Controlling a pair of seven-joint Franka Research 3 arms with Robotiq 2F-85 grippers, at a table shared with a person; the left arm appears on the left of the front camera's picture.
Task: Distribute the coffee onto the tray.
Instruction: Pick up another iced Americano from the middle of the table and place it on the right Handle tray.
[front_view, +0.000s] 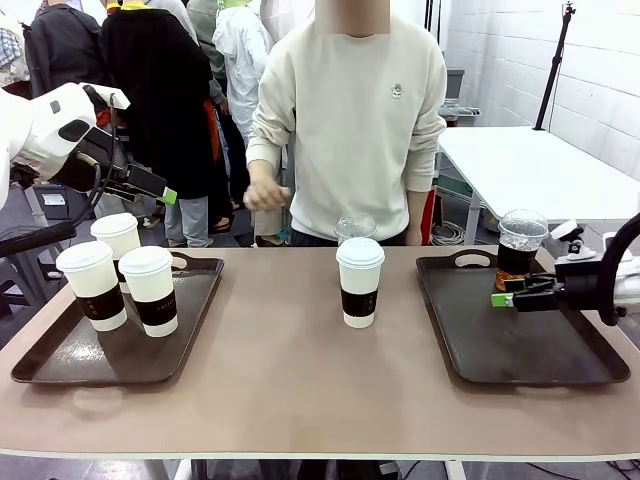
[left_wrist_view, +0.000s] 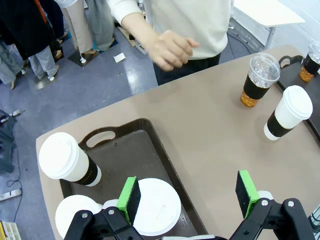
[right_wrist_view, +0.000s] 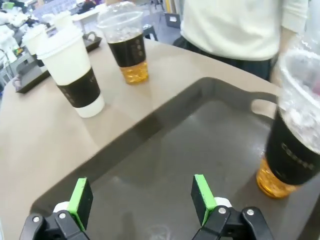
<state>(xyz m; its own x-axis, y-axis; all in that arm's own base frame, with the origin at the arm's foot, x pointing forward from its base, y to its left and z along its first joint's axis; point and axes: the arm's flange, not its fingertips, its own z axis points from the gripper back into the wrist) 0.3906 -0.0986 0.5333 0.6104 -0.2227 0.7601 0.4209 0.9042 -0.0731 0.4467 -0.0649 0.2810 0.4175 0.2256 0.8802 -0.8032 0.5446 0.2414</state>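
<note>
Three sleeved white paper cups (front_view: 150, 290) stand on the left tray (front_view: 60, 365). In the left wrist view my open left gripper (left_wrist_view: 188, 197) hovers above one of these cups (left_wrist_view: 157, 207); in the front view the left gripper (front_view: 160, 192) is raised over that tray's far edge. A fourth white cup (front_view: 360, 282) stands mid-table with a clear dome-lidded cup (front_view: 355, 228) just behind it. Another clear cup of amber drink (front_view: 520, 245) sits at the far end of the right tray (front_view: 530, 365). My right gripper (right_wrist_view: 141, 200) is open and empty, low over this tray, beside that clear cup (right_wrist_view: 295, 145).
A person stands at the far side with one hand (front_view: 265, 195) held loosely above the table edge. Two cups stand on the tabletop (front_view: 280, 400) between the trays. A white table (front_view: 530, 165) stands behind on the right, and other people stand behind on the left.
</note>
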